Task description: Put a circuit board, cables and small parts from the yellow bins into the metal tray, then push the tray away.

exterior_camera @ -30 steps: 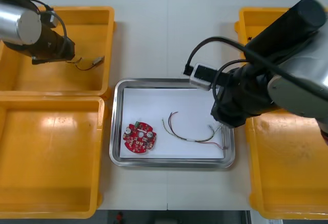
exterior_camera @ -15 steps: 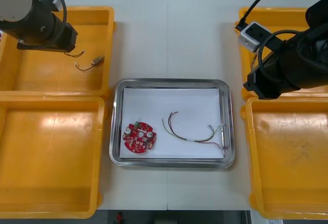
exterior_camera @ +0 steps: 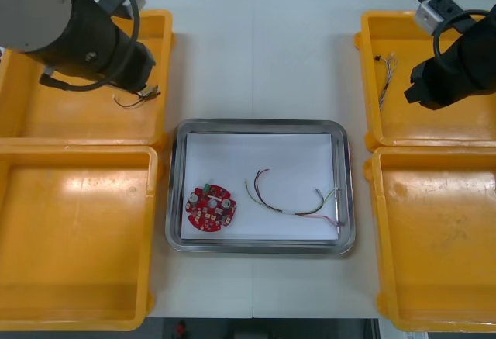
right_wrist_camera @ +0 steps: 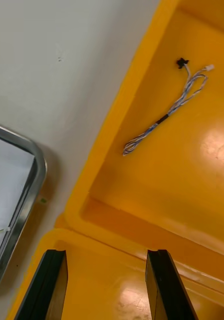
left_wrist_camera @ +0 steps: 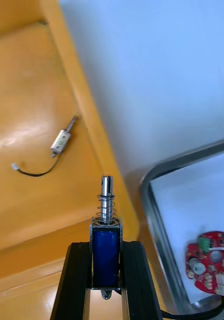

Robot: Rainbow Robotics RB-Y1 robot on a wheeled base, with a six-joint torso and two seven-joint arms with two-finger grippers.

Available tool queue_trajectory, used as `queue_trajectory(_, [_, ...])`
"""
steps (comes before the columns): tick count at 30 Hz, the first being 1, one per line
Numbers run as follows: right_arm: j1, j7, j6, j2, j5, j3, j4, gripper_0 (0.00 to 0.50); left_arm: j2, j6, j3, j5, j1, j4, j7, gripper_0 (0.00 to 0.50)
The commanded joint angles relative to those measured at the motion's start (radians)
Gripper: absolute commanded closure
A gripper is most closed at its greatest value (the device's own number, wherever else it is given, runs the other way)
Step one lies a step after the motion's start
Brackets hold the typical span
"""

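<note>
Left wrist view shows the left end effector (left_wrist_camera: 105,247) closed on a small metal part with a blue body, a spring and a shiny pin (left_wrist_camera: 105,257). The part stands upright between the two black fingers. It hangs above the edge of the far left yellow plastic bin (left_wrist_camera: 36,195), close to a corner of the rectangular metal tray (left_wrist_camera: 153,181). A second small metal part with a thin black cable (left_wrist_camera: 61,141) lies on the floor of that bin.

In the front view the tray sits in the middle of the light surface (exterior_camera: 263,52), between the four bins. On its white inside lie a round red circuit board (exterior_camera: 211,206) and a thin red and yellow cable (exterior_camera: 293,199), near each other but not touching.

The right end effector (right_wrist_camera: 107,257) is wide open and holds nothing. It is above the far right bin. A twisted blue and white cable (right_wrist_camera: 167,116) lies in the far right yellow plastic bin (exterior_camera: 407,122), well apart from the fingers.
</note>
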Motion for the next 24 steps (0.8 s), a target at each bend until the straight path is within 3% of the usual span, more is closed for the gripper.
queue_trajectory(1, [-0.092, -0.007, 0.003, -0.050, 0.039, -0.038, 0.080, 0.049, -0.023, 0.007, -0.105, 0.000, 0.002, -0.093, 0.206, 0.498])
queue_trajectory(7, [-0.143, -0.007, 0.003, -0.052, 0.080, -0.079, 0.249, 0.049, -0.023, -0.022, -0.223, -0.006, 0.004, -0.118, 0.268, 0.497])
queue_trajectory(13, [-0.209, 0.000, 0.003, -0.050, 0.161, -0.082, 0.412, 0.049, -0.023, -0.070, -0.340, -0.073, 0.007, -0.107, 0.292, 0.500])
queue_trajectory(24, [-0.293, -0.019, -0.014, -0.050, 0.227, -0.084, 0.620, 0.048, -0.069, -0.208, -0.488, -0.164, 0.008, 0.007, 0.323, 0.498])
